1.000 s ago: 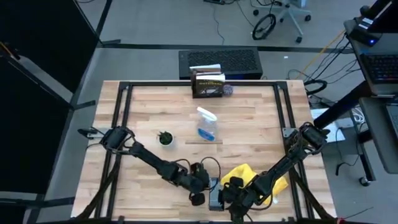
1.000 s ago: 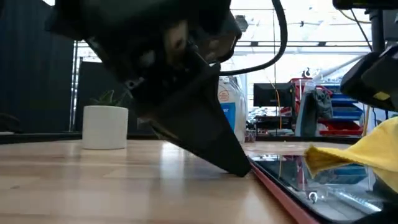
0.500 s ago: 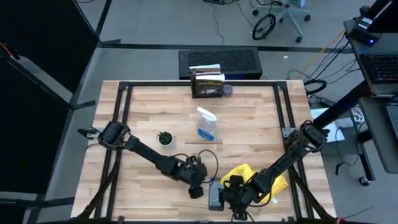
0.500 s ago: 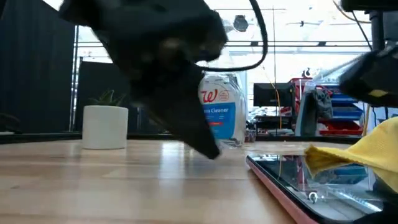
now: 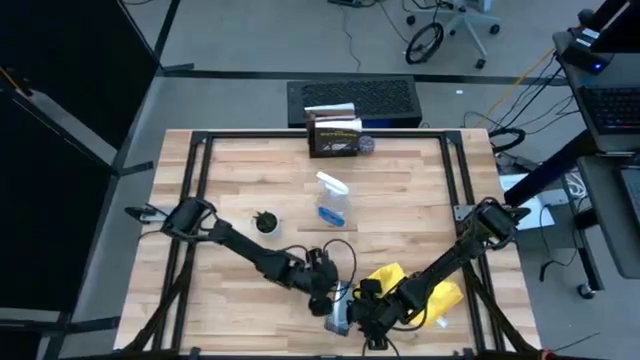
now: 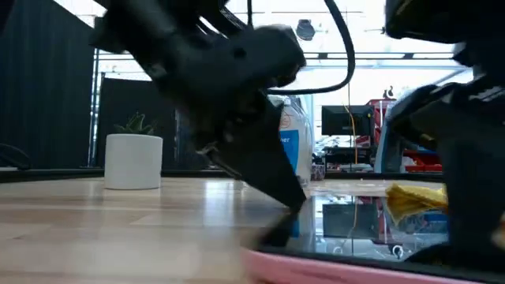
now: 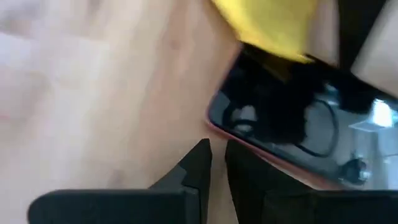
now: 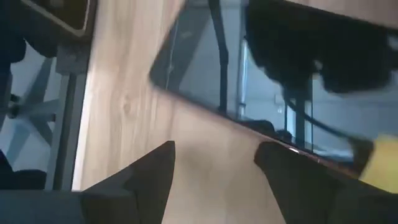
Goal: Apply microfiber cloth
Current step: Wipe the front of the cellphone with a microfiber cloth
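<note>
1. Microfiber cloth (image 5: 415, 290) at the lower centre-right of the high view, bunched and yellow, lying under the right arm and touching the far end of the smartphone (image 5: 341, 311); in the low view seen as a yellow fold (image 6: 414, 197) at the right edge, resting over the glass.
2. Left gripper (image 7: 217, 163) low at the near corner of the phone, fingers almost closed with only a thin slit between them, holding nothing; tips seem to press at the phone's pink edge.
3. Right gripper (image 8: 214, 163) close over the table beside the phone, fingers spread wide, nothing between them.
4. For a good step: probably best to keep the left fingertips steady on the phone edge, so the phone does not slide.
5. Then close the right fingers on a thick fold of the cloth, not on the glass.
6. Risk to watch: the two grippers very near each other, with the spray bottle (image 5: 332, 202) well apart.
</note>
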Tool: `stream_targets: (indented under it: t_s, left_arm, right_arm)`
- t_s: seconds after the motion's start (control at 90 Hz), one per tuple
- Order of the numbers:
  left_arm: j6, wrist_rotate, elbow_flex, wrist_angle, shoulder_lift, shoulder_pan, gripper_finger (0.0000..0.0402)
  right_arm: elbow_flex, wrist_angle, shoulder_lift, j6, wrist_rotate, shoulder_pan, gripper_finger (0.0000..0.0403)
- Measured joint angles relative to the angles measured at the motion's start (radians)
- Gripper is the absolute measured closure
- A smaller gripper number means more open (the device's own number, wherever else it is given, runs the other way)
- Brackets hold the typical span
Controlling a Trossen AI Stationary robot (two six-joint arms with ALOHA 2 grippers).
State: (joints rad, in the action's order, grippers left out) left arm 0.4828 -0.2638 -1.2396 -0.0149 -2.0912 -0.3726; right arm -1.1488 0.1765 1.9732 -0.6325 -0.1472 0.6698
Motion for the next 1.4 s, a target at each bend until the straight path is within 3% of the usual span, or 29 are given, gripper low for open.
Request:
stream_targets:
  t_s: [0.189, 0.367, 0.456, 0.611, 0.778, 1.111, 1.4]
  left_arm:
    - [-0.001, 0.068, 0.000, 0.076, -0.002, 0.054, 0.0364]
    - [0.006, 0.116, -0.001, -0.002, 0.058, 0.040, 0.0364]
    - [0.009, 0.093, -0.010, -0.067, 0.141, -0.016, 0.0364]
    - [0.106, 0.004, -0.010, -0.164, 0.226, -0.149, 0.0364]
    - [0.218, -0.044, -0.011, -0.108, 0.187, -0.236, 0.0364]
    - [0.245, 0.003, -0.009, -0.046, 0.030, -0.239, 0.0398]
    - [0.245, -0.003, -0.011, -0.047, 0.023, -0.215, 0.0400]
  right_arm:
    - [0.000, -0.090, 0.002, 0.053, -0.010, -0.031, 0.0177]
    - [0.001, -0.056, -0.052, 0.043, 0.124, -0.053, 0.0177]
    - [0.000, 0.062, -0.123, 0.034, 0.134, -0.039, 0.0177]
    - [0.000, 0.364, -0.240, -0.019, -0.035, 0.013, 0.0177]
    - [0.000, 0.520, -0.269, -0.086, -0.237, 0.054, 0.0177]
    - [0.000, 0.525, -0.215, -0.095, -0.233, 0.050, 0.0182]
    - [0.074, 0.495, -0.166, -0.160, -0.184, 0.051, 0.0217]
